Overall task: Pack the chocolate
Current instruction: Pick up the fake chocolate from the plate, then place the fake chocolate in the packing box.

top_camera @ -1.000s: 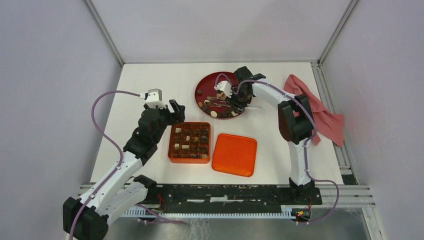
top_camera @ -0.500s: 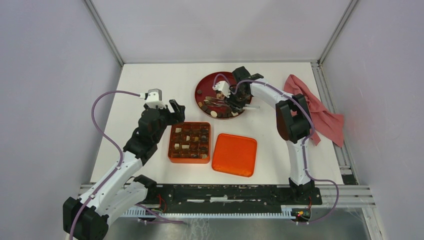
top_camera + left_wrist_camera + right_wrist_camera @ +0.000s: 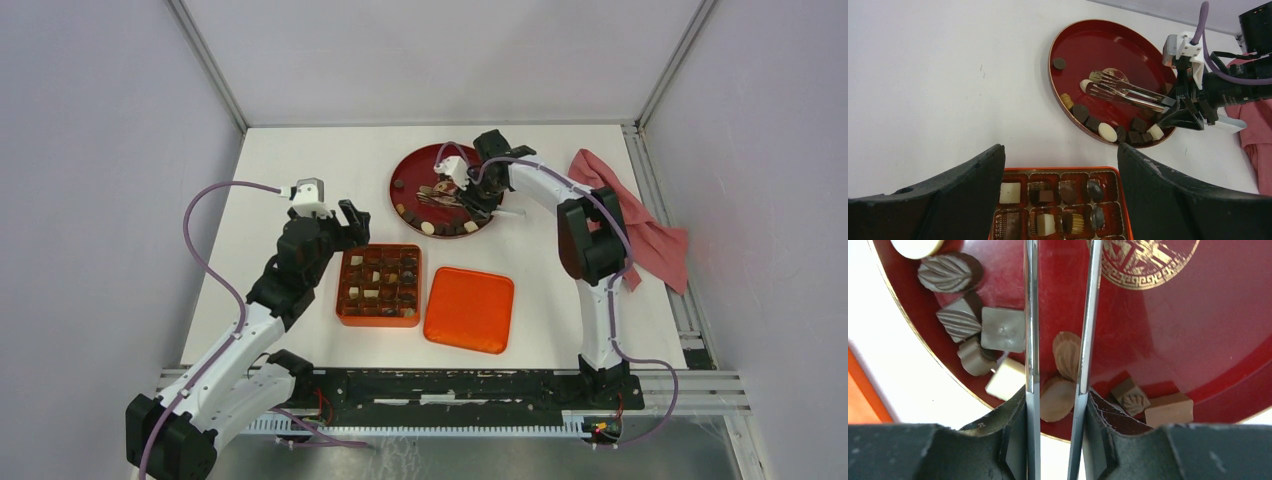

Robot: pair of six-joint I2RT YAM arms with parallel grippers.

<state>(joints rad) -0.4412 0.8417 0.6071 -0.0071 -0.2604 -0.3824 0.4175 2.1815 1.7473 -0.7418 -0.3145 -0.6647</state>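
Observation:
The chocolate [image 3: 428,228] lies in small dark and cream pieces along the near rim of the red plate [image 3: 410,170]; the same chocolate [image 3: 1107,131] on that plate [image 3: 1098,45] shows in the left wrist view. My right gripper [image 3: 478,200] is shut on metal tongs [image 3: 440,197], whose two arms [image 3: 1032,315] run out over the plate [image 3: 1198,330] and its pieces [image 3: 1003,329]. The tongs' [image 3: 1128,92] tips rest beside a cream piece near the plate's middle. My left gripper [image 3: 352,225] hangs open over the far edge of the orange box [image 3: 378,318], empty.
The orange box [image 3: 1063,170] has square cells, several holding chocolates. Its orange lid [image 3: 469,309] lies flat to the right of it. A red cloth [image 3: 640,225] is crumpled at the table's right edge, beyond the right arm.
My right gripper and the tongs have shifted slightly toward the far side of the plate. The left arm has stayed still.

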